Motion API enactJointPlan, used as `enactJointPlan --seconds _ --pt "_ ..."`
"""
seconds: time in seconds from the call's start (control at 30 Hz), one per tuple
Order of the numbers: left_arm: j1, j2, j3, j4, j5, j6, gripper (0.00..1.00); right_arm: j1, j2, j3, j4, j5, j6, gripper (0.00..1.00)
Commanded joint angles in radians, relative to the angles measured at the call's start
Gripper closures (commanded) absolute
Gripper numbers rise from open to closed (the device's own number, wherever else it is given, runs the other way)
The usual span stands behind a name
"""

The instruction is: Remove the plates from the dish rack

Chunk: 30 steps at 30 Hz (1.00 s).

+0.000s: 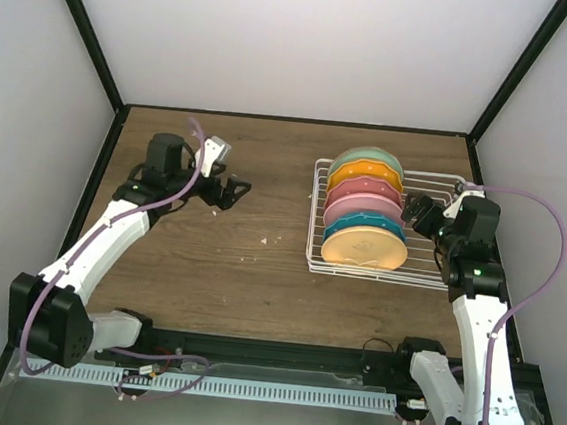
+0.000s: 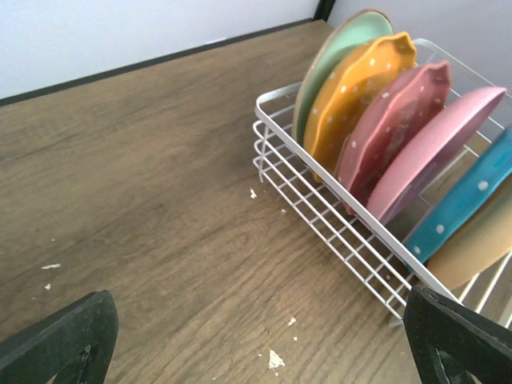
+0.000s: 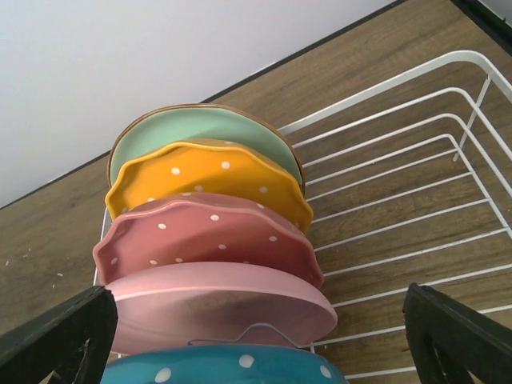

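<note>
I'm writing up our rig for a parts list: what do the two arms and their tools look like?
Both arms, left arm and right arm, have white links joined by black joint housings. A lilac cable loops along each. The left tool and right tool are black, with dark wedge-shaped fingers.

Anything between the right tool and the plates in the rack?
Nothing visible. The right tool hangs open over the bare right part of the dish rack, with the plates directly ahead of it.

plates (image 1: 367, 213) crowd half the dish rack (image 1: 425, 270); right half open.
</note>
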Motion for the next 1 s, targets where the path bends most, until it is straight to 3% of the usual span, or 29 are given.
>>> enactJointPlan --seconds 0.0,0.37,0.57,0.7,0.87,0.97 --pt "-0.031 0.025 0.013 -0.027 0.039 0.039 0.0 0.013 -0.002 0.047 -0.042 -0.015 -0.009 0.0" --pt "-0.109 0.202 0.231 -0.093 0.102 0.028 0.0 0.018 0.028 0.113 0.017 -0.175 -0.116 0.0" --pt "-0.233 0.304 0.356 -0.095 0.098 0.098 0.0 0.021 0.026 0.116 0.025 -0.167 -0.111 0.0" --pt "-0.333 0.319 0.355 -0.055 0.076 0.134 0.0 0.022 0.011 0.118 0.02 -0.136 -0.107 0.0" --pt "-0.496 0.297 0.304 -0.029 -0.053 0.296 0.0 0.022 -0.011 0.116 -0.005 -0.108 -0.106 0.0" --pt "-0.566 0.291 0.267 0.02 -0.136 0.323 0.06 0.022 -0.025 0.111 -0.02 -0.09 -0.104 0.0"
